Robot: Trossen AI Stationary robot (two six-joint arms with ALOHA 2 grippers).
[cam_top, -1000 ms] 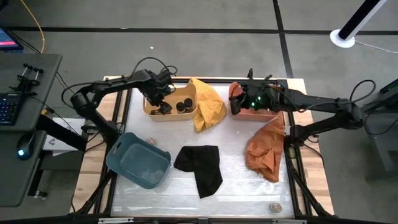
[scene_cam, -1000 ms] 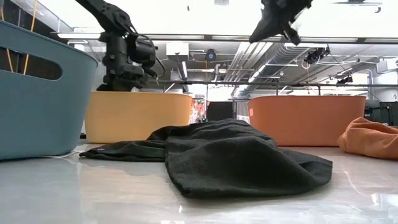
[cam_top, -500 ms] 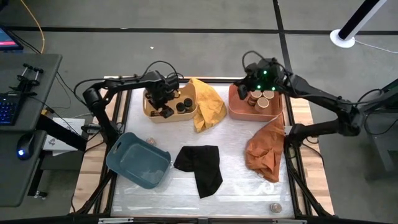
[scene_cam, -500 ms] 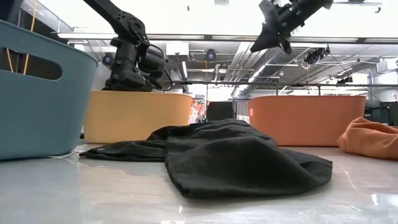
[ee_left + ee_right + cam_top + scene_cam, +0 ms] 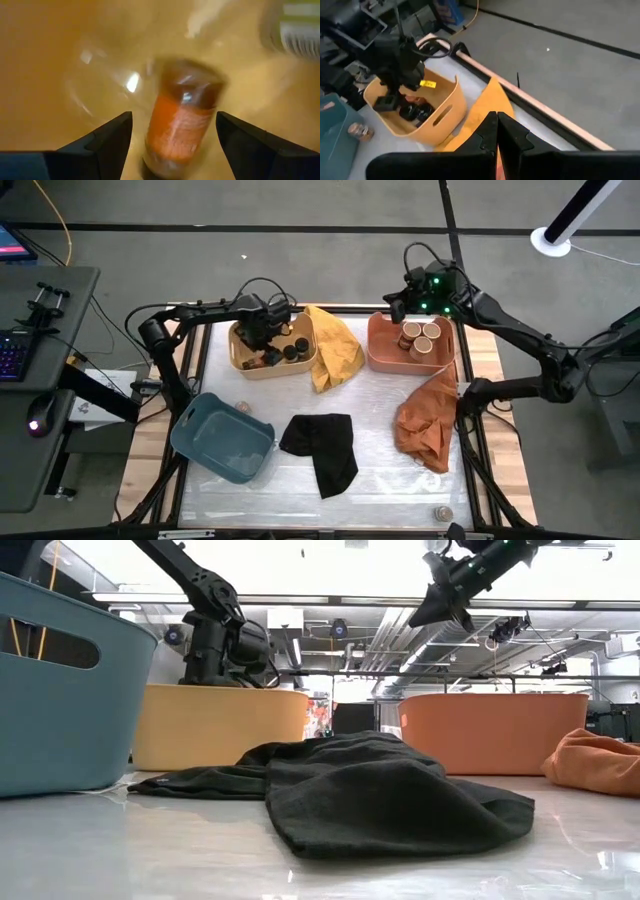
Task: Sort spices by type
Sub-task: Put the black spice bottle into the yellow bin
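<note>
With its jaws spread wide, the left gripper (image 5: 262,350) straddles a lying jar (image 5: 181,120) inside the yellow tray (image 5: 244,366) at far left, while the right gripper (image 5: 392,310), shut and empty, hovers beside the coral tray (image 5: 376,355) holding tan-lidded jars (image 5: 420,340).

The yellow tray (image 5: 247,366) holds black-lidded jars (image 5: 294,351); the coral tray (image 5: 381,350) holds tan-lidded jars (image 5: 421,340). A blue tray (image 5: 200,430), yellow cloth (image 5: 336,350), black cloth (image 5: 325,445) and rust-orange cloth (image 5: 428,420) lie on the pale counter (image 5: 380,470).

arms: dark, jointed | cables: black loops | right wrist: green lights
</note>
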